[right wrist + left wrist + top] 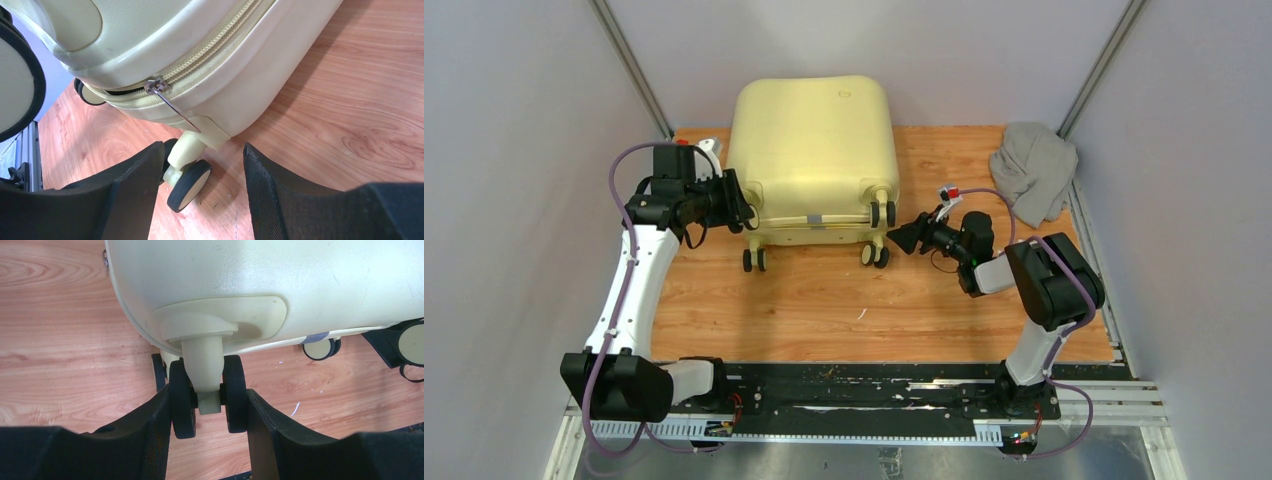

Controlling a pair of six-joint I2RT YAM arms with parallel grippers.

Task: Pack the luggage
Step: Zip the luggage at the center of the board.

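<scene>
Top external view shows the yellow luggage (812, 140) lying flat at the top middle of the frame, on the wood table (824, 300). In the left wrist view, the left gripper (209, 405) squeezes a double wheel (182, 400). In the right wrist view, the right gripper (202, 155) has its fingers apart by a second wheel (189, 185), holding nothing.

grey cloth (1032, 168): crumpled, far right corner | wooden tabletop (824, 310): bears small white scrap (861, 314)

We find no text, number or brand that we can read. The large pale yellow hard-shell suitcase (814, 130) carries one small round mark (845, 96) on its shell, too small for us to read.
</scene>
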